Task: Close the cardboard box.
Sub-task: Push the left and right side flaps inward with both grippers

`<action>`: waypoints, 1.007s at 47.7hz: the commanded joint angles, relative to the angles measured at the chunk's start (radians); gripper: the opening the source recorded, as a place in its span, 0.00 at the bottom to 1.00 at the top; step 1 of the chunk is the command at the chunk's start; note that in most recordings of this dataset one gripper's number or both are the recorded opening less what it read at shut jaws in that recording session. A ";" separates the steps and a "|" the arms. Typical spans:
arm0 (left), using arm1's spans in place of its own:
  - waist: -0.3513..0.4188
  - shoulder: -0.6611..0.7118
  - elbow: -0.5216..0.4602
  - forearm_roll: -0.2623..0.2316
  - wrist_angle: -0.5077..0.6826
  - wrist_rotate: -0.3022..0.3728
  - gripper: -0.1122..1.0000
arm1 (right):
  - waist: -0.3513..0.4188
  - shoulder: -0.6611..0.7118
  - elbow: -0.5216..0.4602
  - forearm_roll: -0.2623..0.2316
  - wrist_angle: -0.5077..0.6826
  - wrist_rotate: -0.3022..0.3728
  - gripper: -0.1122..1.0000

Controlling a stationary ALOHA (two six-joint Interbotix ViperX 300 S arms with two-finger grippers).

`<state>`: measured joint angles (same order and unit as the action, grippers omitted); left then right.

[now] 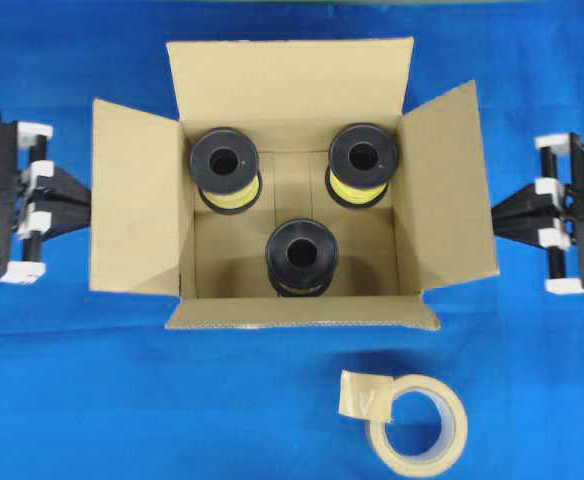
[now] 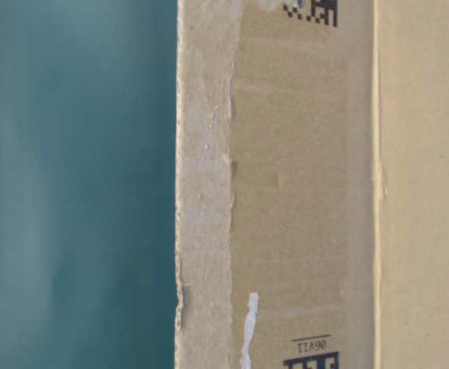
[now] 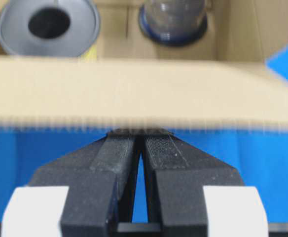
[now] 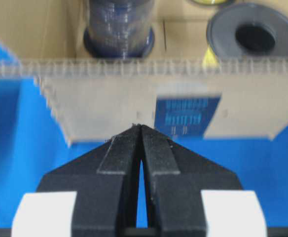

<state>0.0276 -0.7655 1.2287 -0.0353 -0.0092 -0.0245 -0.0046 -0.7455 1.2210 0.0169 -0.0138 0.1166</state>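
The cardboard box [image 1: 302,312] stands open in the middle of the blue cloth, all four flaps spread outward. My left gripper [image 1: 84,197] is shut, its tips right at the outer edge of the left flap [image 1: 132,195]. In the left wrist view the shut gripper [image 3: 140,132] meets the underside of that flap's edge [image 3: 134,94]. My right gripper [image 1: 497,213] is also shut, with its tips at the edge of the right flap [image 1: 450,190]. From the right wrist, the gripper [image 4: 140,127] points at the flap [image 4: 109,103], beside a printed label [image 4: 186,116].
Three black spools stand inside the box: back left [image 1: 225,160], back right [image 1: 363,155] and front middle [image 1: 301,252]. A beige tape roll [image 1: 419,425] lies on the cloth in front of the box. The table-level view is mostly filled by the box's wall [image 2: 301,184].
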 commanded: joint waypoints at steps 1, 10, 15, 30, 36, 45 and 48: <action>0.008 0.051 -0.049 -0.002 -0.080 0.002 0.10 | -0.002 0.052 -0.055 -0.008 -0.058 -0.003 0.10; 0.014 0.140 -0.110 -0.002 -0.186 0.009 0.10 | -0.005 0.155 -0.120 -0.011 -0.147 -0.005 0.10; 0.032 0.201 -0.138 -0.002 -0.238 0.008 0.10 | -0.011 0.206 -0.140 -0.011 -0.201 -0.006 0.10; 0.061 0.431 -0.279 -0.002 -0.285 0.008 0.10 | -0.034 0.397 -0.236 -0.011 -0.304 -0.008 0.10; 0.061 0.518 -0.328 -0.002 -0.285 0.008 0.10 | -0.034 0.480 -0.273 -0.011 -0.310 -0.008 0.10; 0.061 0.620 -0.379 -0.002 -0.288 0.012 0.10 | -0.041 0.588 -0.304 -0.003 -0.322 -0.005 0.10; 0.061 0.638 -0.387 -0.002 -0.288 0.011 0.10 | -0.043 0.609 -0.310 0.000 -0.322 -0.005 0.10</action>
<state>0.0859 -0.1381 0.8713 -0.0353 -0.2884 -0.0138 -0.0414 -0.1519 0.9373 0.0107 -0.3252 0.1104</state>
